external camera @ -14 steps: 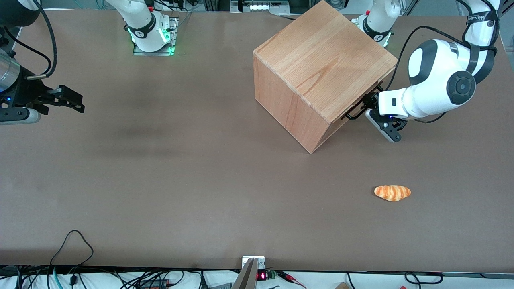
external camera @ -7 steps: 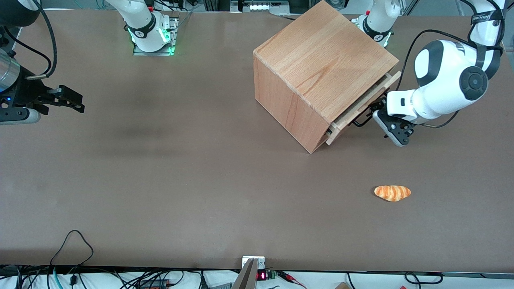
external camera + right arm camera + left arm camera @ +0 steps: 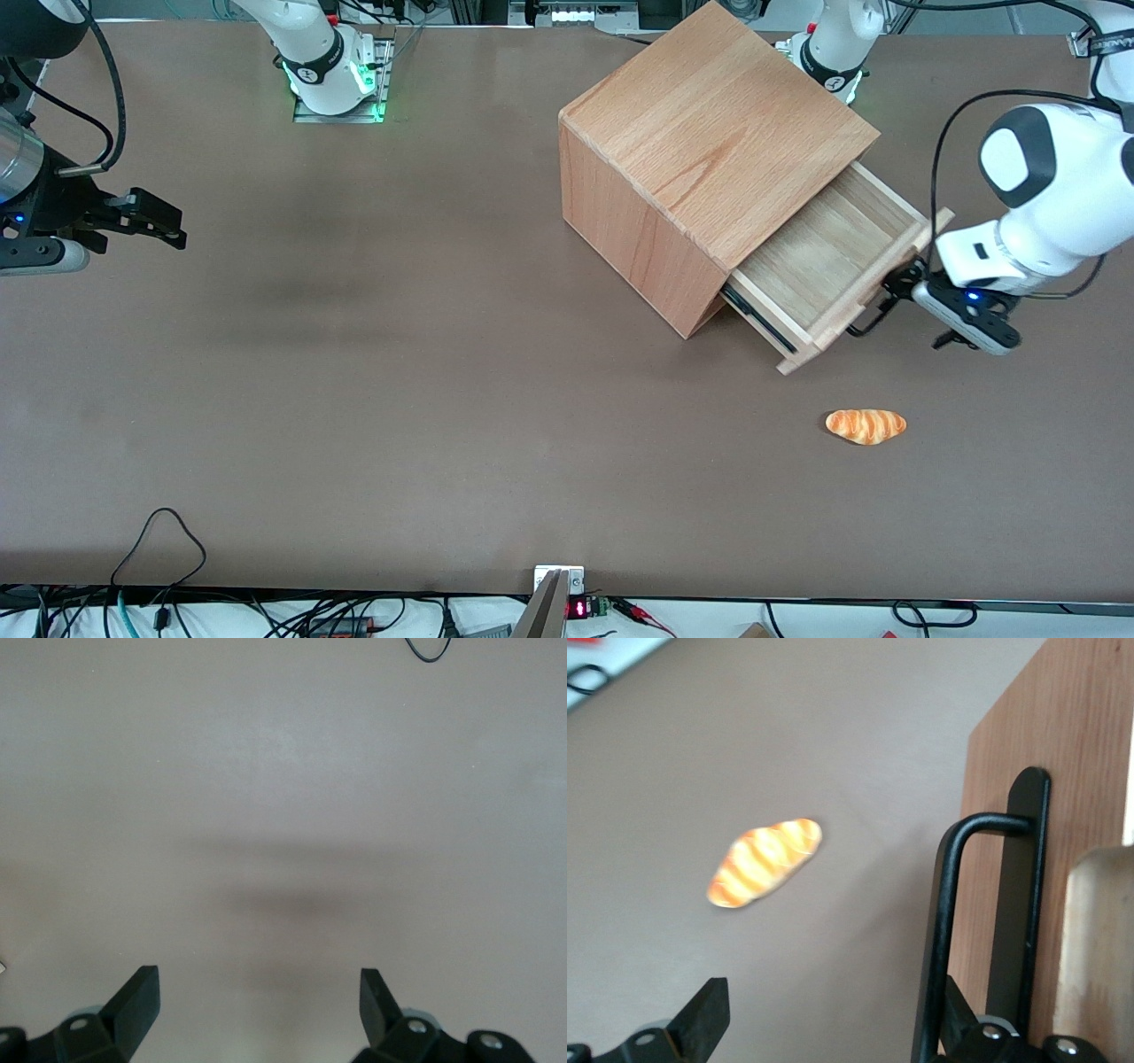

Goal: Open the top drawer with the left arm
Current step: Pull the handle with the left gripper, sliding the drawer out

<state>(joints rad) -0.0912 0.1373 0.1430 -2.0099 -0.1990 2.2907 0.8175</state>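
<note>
The big wooden cube cabinet (image 3: 709, 133) stands at the working arm's end of the table. Its top drawer (image 3: 824, 257) is pulled well out and its bare wooden inside shows. The thin black bar handle (image 3: 873, 315) is on the drawer front. My left arm's black gripper (image 3: 904, 288) is at the handle, in front of the drawer. In the left wrist view the gripper (image 3: 833, 1014) is open: one fingertip (image 3: 954, 1005) sits between the handle bar (image 3: 939, 930) and the drawer front (image 3: 1063, 771), the other fingertip (image 3: 709, 1014) is over bare table.
An orange toy bread roll (image 3: 866, 425) lies on the brown table (image 3: 399, 372), nearer the front camera than the drawer; it also shows in the left wrist view (image 3: 764, 862). A black cable loop (image 3: 159, 540) lies near the table's front edge.
The drawer went from nearly closed to pulled far out. My left gripper moved away from the cabinet with the handle, toward the front camera and the table's end.
</note>
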